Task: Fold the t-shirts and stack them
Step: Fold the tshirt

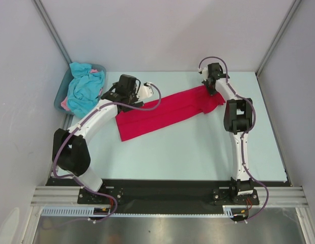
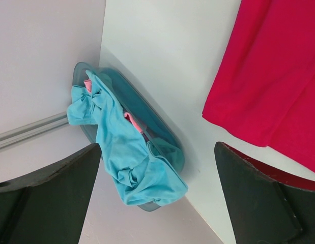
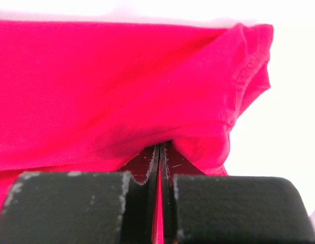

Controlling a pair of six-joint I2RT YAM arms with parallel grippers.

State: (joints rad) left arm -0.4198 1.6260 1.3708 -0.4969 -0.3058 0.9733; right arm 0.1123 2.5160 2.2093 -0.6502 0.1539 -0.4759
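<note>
A crimson red t-shirt (image 1: 162, 114) lies as a long band slanting across the table from front left to back right. My right gripper (image 1: 211, 89) is shut on its far right end; in the right wrist view the red cloth (image 3: 121, 81) bunches ahead of the closed jaws (image 3: 161, 152), with a sliver pinched between them. My left gripper (image 1: 110, 94) hangs open over the shirt's left end, turned toward the tub, with nothing between its fingers (image 2: 157, 146). A turquoise t-shirt (image 1: 83, 91) (image 2: 121, 152) spills over the tub, with a bit of pink cloth (image 2: 133, 121) under it.
The grey-blue tub (image 1: 59, 94) (image 2: 139, 104) sits in the table's back left corner against the walls. Grey walls close in the table on the left, back and right. Both arm bases stand at the near edge on a black rail (image 1: 162, 190).
</note>
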